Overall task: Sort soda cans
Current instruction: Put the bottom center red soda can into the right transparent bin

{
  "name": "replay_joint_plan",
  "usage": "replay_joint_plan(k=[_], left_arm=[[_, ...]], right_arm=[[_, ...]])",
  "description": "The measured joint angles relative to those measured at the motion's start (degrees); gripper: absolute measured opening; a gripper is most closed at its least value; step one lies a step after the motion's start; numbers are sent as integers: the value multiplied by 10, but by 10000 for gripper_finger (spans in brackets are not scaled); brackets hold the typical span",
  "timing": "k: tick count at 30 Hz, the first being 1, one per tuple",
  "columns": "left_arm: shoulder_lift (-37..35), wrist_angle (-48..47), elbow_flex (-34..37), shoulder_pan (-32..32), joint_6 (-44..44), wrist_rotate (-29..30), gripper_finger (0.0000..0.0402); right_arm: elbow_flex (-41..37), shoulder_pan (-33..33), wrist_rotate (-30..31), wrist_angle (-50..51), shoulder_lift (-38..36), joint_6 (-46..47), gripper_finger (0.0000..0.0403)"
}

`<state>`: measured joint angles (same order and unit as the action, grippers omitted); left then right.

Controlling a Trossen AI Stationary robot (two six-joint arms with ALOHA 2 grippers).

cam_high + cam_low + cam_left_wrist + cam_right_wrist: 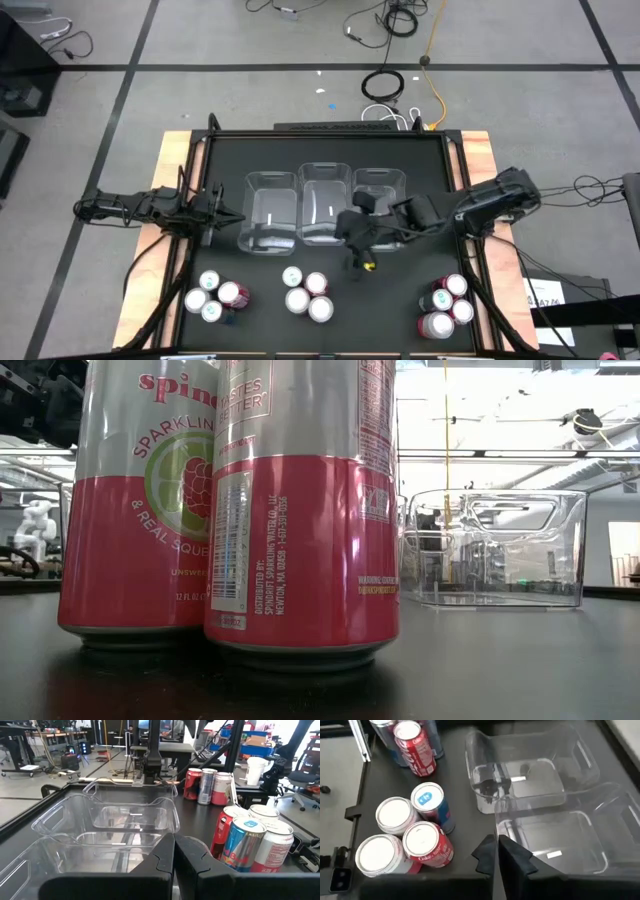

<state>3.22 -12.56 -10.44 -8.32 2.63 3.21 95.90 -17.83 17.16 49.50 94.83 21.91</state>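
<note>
Right pincer (358, 250) hangs over the desk (400, 310) just in front of the middle and right clear bins, its two dark fingers (512, 857) pressed together and holding nothing. Left pincer (228, 215) sits beside the left bin (270, 212), near its outer wall; its fingers (187, 857) also meet with nothing between them.

Three clear plastic bins stand side by side across the middle of the desk: the left bin, the middle bin (325, 205) and the right bin (380, 195). All three look bare inside; only small white labels show on their floors.

Soda cans stand in three clusters along the near edge of the desk, all outside the bins. A left cluster (215, 297) has about four cans. A centre cluster (305, 292) holds four cans touching one another, all with whitish top faces, one with a small blue mark on it. A right cluster (445, 305) has about four cans near the desk's right corner. In the low view two pink-and-silver cans (300, 510) stand touching each other, upright, with one bin (495, 545) behind them.
</note>
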Motion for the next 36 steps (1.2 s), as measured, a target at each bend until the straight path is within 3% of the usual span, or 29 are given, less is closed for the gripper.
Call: replay_joint_plan(k=[8,15,22,36], left_arm=[[0,0,0,0,0,0,11],[0,0,0,0,0,0,11],[0,0,0,0,0,0,11],[0,0,0,0,0,0,11]], right_arm=[[156,25,-57,69,105,-34,105],[246,25,-57,128,169,-57,169],[254,23,-85,140,193,-82,193],[208,14,-98,160,196,-57,194]])
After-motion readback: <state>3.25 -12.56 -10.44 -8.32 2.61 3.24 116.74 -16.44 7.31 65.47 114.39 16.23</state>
